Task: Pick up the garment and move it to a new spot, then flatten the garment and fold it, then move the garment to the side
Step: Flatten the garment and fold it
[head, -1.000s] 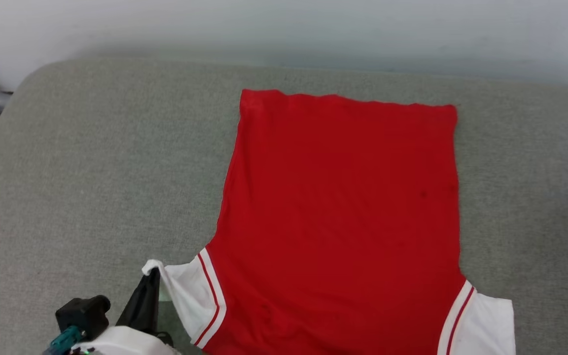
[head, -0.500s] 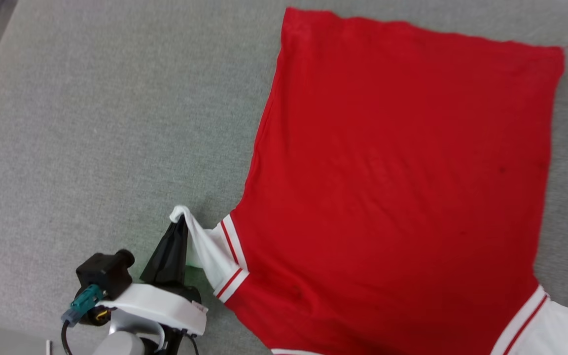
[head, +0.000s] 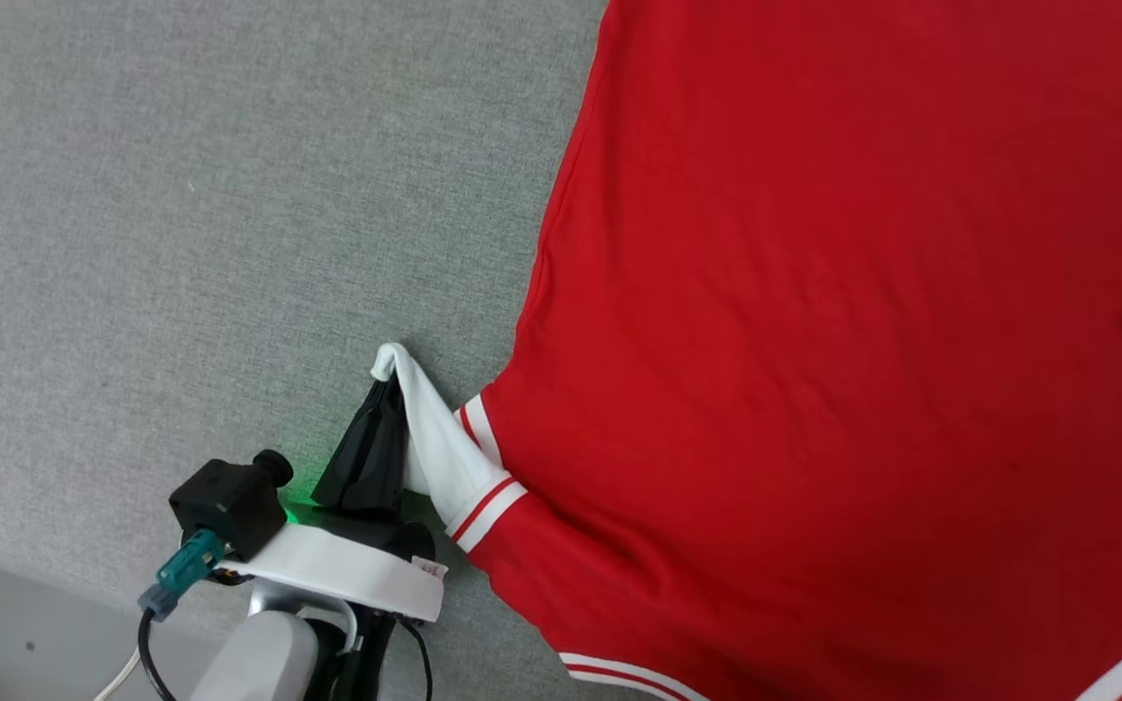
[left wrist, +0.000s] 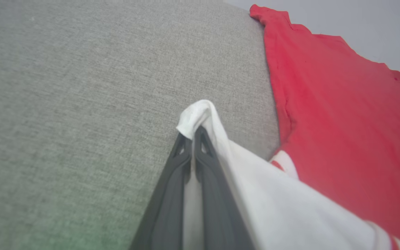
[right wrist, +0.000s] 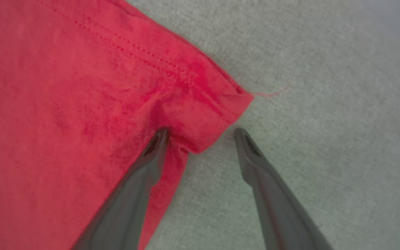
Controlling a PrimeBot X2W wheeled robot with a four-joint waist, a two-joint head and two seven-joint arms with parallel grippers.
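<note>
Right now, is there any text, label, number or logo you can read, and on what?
No readable text.
On the garment: plain red side up, no lettering showing.
On the white wrist band behind the left end effector: a small tag, marks too small to read.

Looks like a plain indoor test room, hard to call any closer. Wide padded surface in grey woven upholstery, sofa-like or bed-like, stretching off left and far. Red garment spread flat on the right of it. Bare pale wall right behind the far edge. Smooth grey floor past the near left corner.
</note>
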